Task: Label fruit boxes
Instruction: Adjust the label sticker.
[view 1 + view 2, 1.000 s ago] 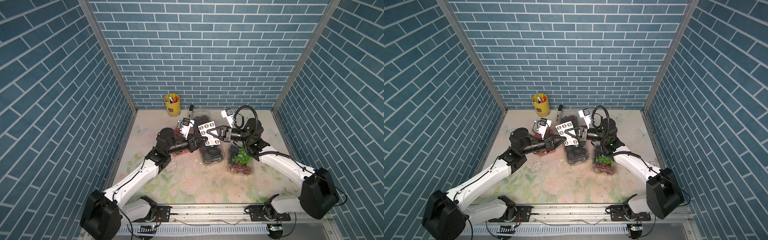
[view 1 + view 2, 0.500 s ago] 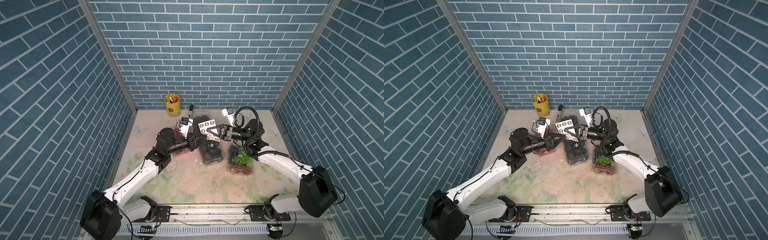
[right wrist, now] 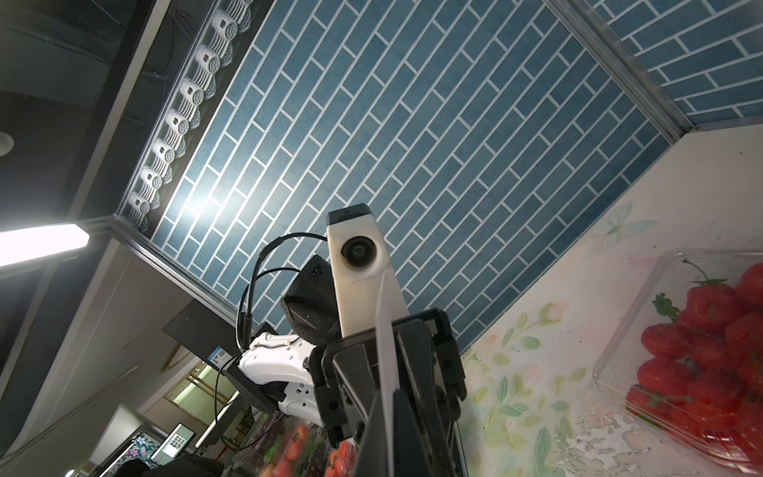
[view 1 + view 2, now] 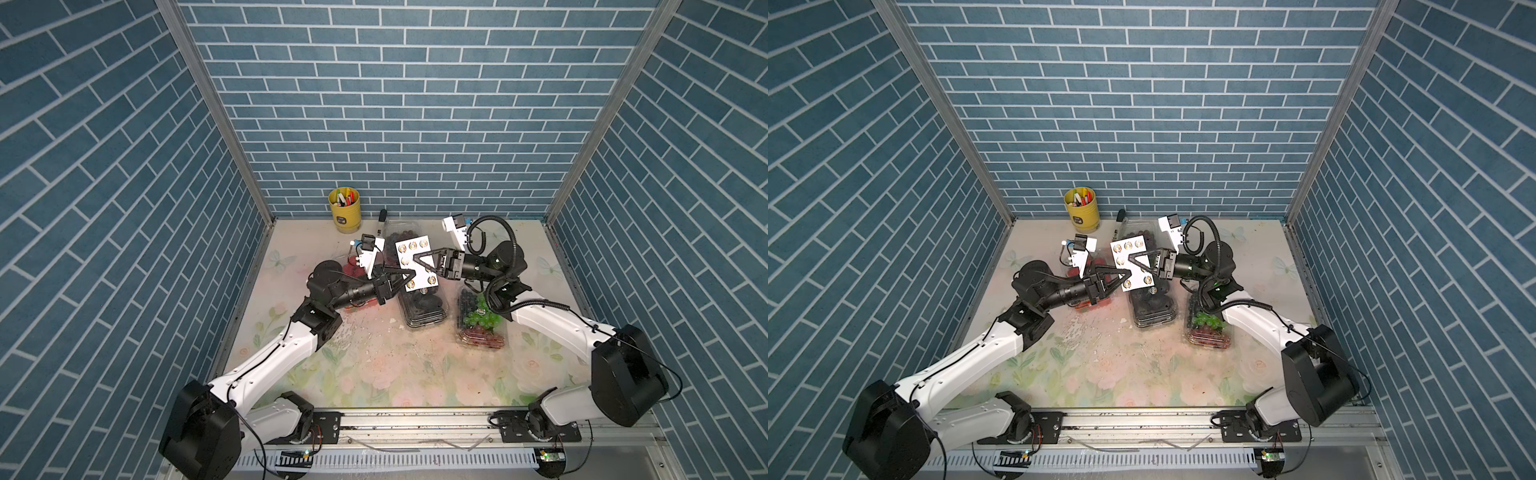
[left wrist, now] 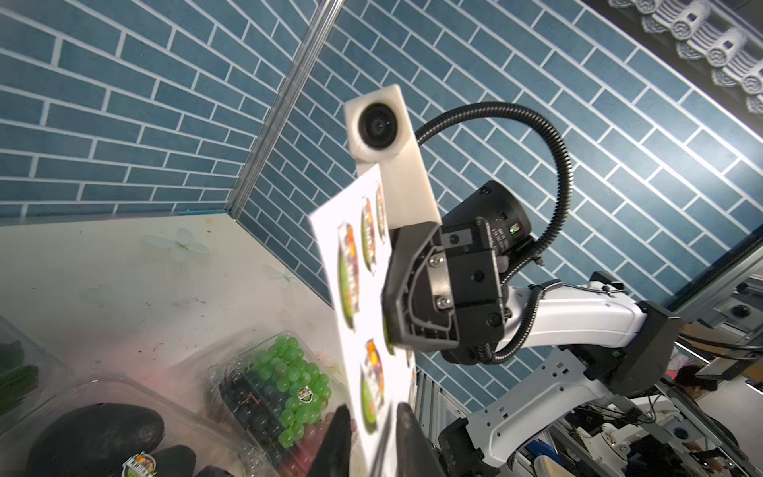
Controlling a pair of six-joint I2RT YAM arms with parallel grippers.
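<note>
The four fruit boxes sit on the flowered table (image 4: 374, 374), in its middle and back. The strawberry box (image 3: 638, 314) is on my left. The black fruit box (image 4: 428, 320) is in the centre, with the dark grape box (image 4: 405, 226) just behind it toward the back wall. The mixed grape box (image 4: 484, 347) is on my right. A round label (image 5: 139, 463) shows on the black fruit box's lid, and one like it on the mixed grape box.

Above them I hold the sticker sheet (image 4: 417, 266) in the air between my two arms, its printed face turned up. My right gripper (image 4: 417, 259) is clenched on it, one finger lying across its face. In the right wrist view the sheet runs edge-on between my own fingers. My left gripper (image 4: 411, 277) meets the sheet's near lower corner. Its jaws stand a little apart with the corner between them, and I cannot tell whether either pad touches the paper.

In both top views the sheet hides the back end of the black fruit box and the front of the dark grape box. My left forearm and wrist camera cover most of the strawberry box. My right elbow and its cable hang over the back of the mixed grape box.

By the back wall a yellow pen cup (image 4: 345, 210) stands upright. A marker (image 4: 381, 222) lies between it and the dark grape box, just beside the box. White flecks dot the table between the strawberry box and the black fruit box. Blue brick walls close in three sides.
</note>
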